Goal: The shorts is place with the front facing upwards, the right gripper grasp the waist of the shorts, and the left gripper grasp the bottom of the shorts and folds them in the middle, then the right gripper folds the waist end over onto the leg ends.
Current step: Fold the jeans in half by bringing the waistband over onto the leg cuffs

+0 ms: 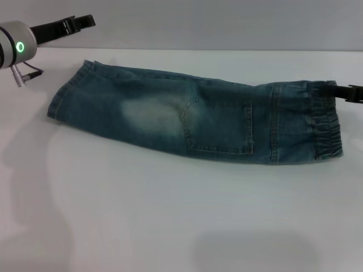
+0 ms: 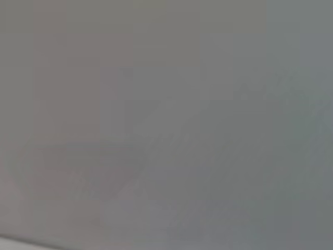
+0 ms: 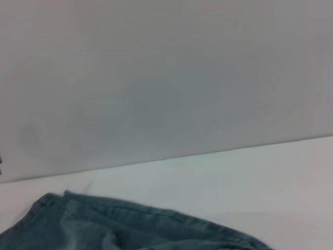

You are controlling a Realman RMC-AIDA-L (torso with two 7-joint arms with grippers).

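The blue denim shorts lie on the white table, folded lengthwise into one long strip, with a pocket facing up. The elastic waist is at the right end and the leg ends at the left. My right gripper is at the far corner of the waist, holding it up. My left gripper hovers above and behind the leg ends, apart from the cloth. In the right wrist view part of the shorts shows. The left wrist view shows only grey.
A grey wall stands behind the table's far edge. Bare white tabletop stretches in front of the shorts.
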